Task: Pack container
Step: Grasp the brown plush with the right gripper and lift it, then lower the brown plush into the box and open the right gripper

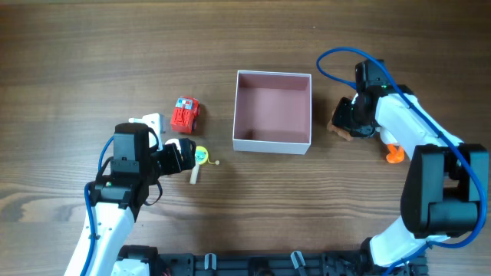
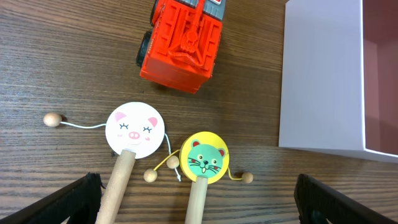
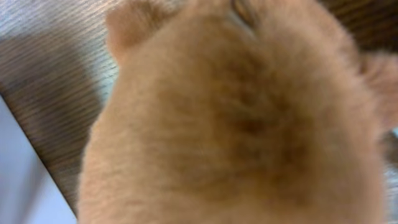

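The container [image 1: 272,142], a white-walled square box with a dusty-pink inside, sits mid-table; its wall shows in the left wrist view [image 2: 320,74]. My left gripper [image 1: 182,154] is open and empty, its fingers [image 2: 199,208] on either side of two wooden rattle drums: a white pig one [image 2: 132,129] and a yellow cat one [image 2: 204,157]. A red toy truck [image 2: 183,37] lies beyond them, also seen from overhead [image 1: 185,113]. My right gripper [image 1: 351,121] is down on a brown plush toy [image 1: 338,127] right of the container. The plush [image 3: 236,124] fills the right wrist view and hides the fingers.
A small white object [image 1: 150,121] lies left of the truck, beside my left arm. A white toy with orange feet [image 1: 393,155] sits by the right arm. The plush lies close to the container's right wall.
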You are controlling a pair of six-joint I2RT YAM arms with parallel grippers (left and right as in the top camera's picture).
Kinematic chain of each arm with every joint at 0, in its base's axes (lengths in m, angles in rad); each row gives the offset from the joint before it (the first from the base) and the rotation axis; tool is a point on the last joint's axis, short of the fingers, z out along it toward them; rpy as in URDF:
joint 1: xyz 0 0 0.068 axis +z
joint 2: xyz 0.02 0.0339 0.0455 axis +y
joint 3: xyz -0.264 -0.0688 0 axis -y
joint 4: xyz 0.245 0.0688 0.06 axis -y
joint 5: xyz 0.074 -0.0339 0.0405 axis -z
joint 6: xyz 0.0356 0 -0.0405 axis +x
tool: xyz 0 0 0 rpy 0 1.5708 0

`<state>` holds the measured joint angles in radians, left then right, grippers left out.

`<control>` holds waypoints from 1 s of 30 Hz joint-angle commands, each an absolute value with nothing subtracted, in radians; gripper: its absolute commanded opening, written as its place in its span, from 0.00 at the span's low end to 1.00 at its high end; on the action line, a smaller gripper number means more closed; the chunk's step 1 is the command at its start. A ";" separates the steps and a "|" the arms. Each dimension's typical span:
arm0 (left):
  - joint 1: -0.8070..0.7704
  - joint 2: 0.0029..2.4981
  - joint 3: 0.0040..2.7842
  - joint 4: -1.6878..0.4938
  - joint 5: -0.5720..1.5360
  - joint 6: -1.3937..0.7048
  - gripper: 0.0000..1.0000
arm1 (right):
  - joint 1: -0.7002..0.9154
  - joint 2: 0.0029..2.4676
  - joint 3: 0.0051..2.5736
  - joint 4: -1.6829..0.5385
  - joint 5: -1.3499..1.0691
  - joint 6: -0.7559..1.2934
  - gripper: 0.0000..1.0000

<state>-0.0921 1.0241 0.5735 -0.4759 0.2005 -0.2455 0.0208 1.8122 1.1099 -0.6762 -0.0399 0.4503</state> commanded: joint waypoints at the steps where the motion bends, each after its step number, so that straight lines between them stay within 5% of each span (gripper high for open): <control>1: -0.088 1.028 0.595 -0.476 0.212 -0.251 1.00 | 0.020 1.754 1.145 -0.692 -0.023 0.470 0.18; 6: -0.088 1.028 0.595 -0.476 0.212 -0.251 1.00 | 0.071 1.578 1.211 -0.751 -0.078 0.417 0.14; 8: -0.088 1.028 0.595 -0.476 0.212 -0.251 1.00 | 0.125 1.479 1.225 -0.771 -0.119 0.418 0.04; 12: -0.088 1.028 0.595 -0.476 0.212 -0.251 1.00 | 0.313 1.347 1.225 -0.767 -0.166 0.445 0.04; 21: -0.088 1.028 0.595 -0.476 0.212 -0.251 1.00 | 0.495 1.584 1.202 -0.571 -0.105 0.500 0.05; 30: -0.088 1.028 0.595 -0.476 0.212 -0.251 1.00 | 0.495 1.863 1.203 -0.358 -0.159 0.435 0.48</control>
<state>-0.0921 1.0248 0.5735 -0.4759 0.2005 -0.2455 0.4942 1.8446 1.2049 -0.4038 -0.1242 0.4816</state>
